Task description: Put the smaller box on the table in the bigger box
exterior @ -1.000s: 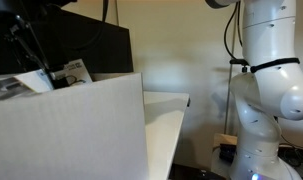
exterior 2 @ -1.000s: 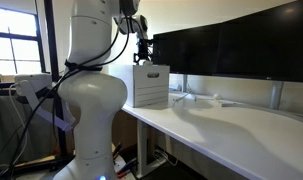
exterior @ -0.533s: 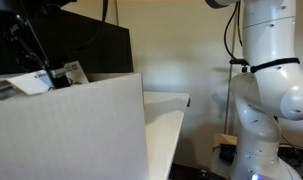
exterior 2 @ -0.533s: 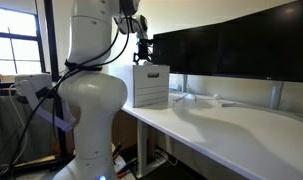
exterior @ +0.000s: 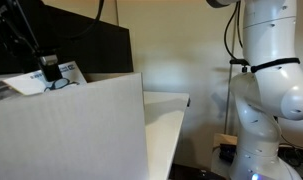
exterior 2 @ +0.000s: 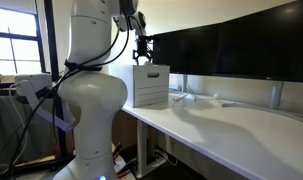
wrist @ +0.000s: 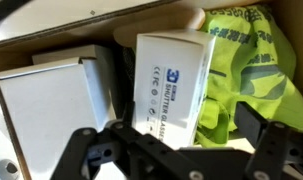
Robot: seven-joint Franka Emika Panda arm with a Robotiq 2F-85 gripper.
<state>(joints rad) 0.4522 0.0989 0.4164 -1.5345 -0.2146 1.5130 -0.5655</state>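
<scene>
— looking for the smaller box [wrist: 171, 85]: where does it sit?
— inside the bigger box [wrist: 51, 30], flat on its back with the printed face up, as the wrist view shows. it lies mid-floor between 2 neighbours: a plain white carton [wrist: 51, 100] on 1 side and a crumpled yellow-green cloth [wrist: 246, 60] on the other.
— touching them?
— its edge seems to meet the cloth. toward the white carton there is a dark gap, so just beside. it lies flat, i judge, because nothing is holding it.
— and the gripper [wrist: 176, 150]?
— spread as wide as it goes, with nothing between the jaws. the 2 fingers [wrist: 86, 150] stand either side of the smaller box's near end, above it and clear of it. in an exterior view the gripper [exterior: 51, 68] hangs over the bigger box's open top, just above its rim.
— why so wide?
— probably so the fingers clear the carton's sides when the arm lifts out of the bigger box.
— so the task?
— by the look of it, done bar the retreat. the table [exterior 2: 231, 125] carries the bigger box [exterior 2: 151, 88] and stretches away from it, with dark monitors [exterior 2: 231, 45] behind the bigger box.
— any risk?
— a finger catching the cloth or the bigger box's wall on the way up.
</scene>
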